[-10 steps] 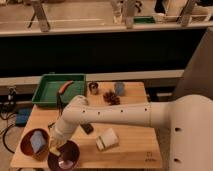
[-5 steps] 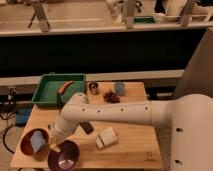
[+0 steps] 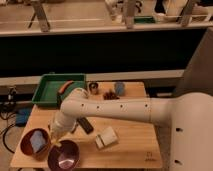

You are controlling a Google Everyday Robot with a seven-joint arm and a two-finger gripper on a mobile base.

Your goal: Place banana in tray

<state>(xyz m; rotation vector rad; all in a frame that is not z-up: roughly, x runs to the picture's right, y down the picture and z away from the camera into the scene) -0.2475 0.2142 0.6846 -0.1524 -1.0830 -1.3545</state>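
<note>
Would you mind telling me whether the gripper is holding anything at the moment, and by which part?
It cannot be told. The gripper is low at the table's front left, between two maroon bowls, and something pale yellow, perhaps the banana, shows at its tip.

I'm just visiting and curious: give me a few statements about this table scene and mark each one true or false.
1. The green tray sits at the far left corner of the wooden table. True.
2. The banana already lies in the tray. False: it is at the end effector, low near the table's front left, above the maroon bowls.
3. A reddish-orange item lies at the tray's right edge. True.
4. Only one maroon bowl is on the table. False: there are two, one holding something blue and another beside it.
5. A white cup lies tipped on the table. True.
</note>
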